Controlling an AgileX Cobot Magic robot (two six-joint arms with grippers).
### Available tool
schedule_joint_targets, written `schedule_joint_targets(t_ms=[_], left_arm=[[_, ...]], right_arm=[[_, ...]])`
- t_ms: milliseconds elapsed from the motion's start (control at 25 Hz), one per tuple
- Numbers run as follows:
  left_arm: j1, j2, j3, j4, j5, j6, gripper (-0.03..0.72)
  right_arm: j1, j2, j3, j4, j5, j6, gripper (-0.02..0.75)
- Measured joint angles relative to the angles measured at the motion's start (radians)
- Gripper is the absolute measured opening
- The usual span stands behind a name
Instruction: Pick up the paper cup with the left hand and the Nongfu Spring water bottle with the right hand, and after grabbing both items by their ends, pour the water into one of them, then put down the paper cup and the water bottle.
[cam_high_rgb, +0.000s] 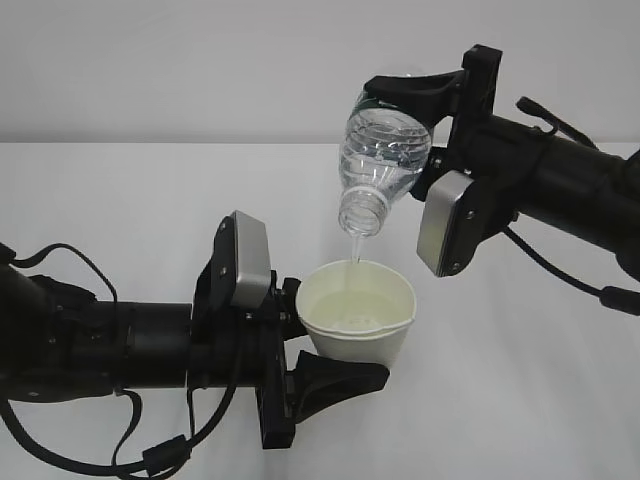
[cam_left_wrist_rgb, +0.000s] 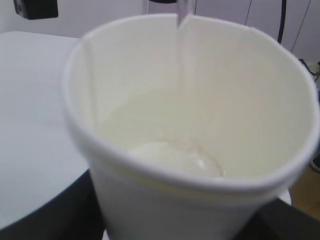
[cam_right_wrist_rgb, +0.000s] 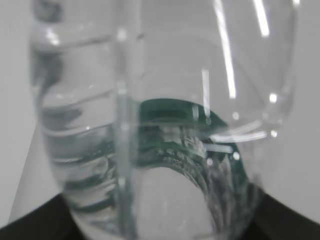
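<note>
A: Pouring now. Water (cam_high_rgb: 354, 246) falling in a thin stream from the mouth of the Nongfu Spring water bottle (cam_high_rgb: 381, 160) into the paper cup (cam_high_rgb: 358, 322) directly beneath.

B: Grips?

A: Right hand (cam_high_rgb: 425, 135) clamping the bottle near its base end, with the body and neck hanging below and to the left of that gripper. Left hand (cam_high_rgb: 312, 337) pinching the cup across its side wall, cup sitting just ahead of those fingers, both held up off the white table (cam_high_rgb: 120, 200).

B: Bottle axis?

A: Steeply tilted, mouth pointing down and slightly toward the cup, base up by the right gripper. Neck opening hovering above the cup rim, apart from it, roughly over the far half of the opening.

B: Cup attitude?

A: Close to upright, perhaps leaning a touch. Holding a shallow pool already, seen through the left wrist view, with the stream entering near the far wall.

B: Critical relation next?

A: Probably keeping the mouth over the rim while tipping back upright. Cup lying below and left of the right gripper, so swinging the neck up and right likely ends the pour cleanly.

B: Remaining water?

A: Hard to judge; some visible inside the ribbed body in the right wrist view.
</note>
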Motion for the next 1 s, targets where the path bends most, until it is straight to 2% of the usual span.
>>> schedule_joint_targets(t_ms=[1000], left_arm=[[0.0,0.0,0.0,0.0,0.002,0.0,0.453]], right_arm=[[0.0,0.0,0.0,0.0,-0.023,-0.004,0.438]])
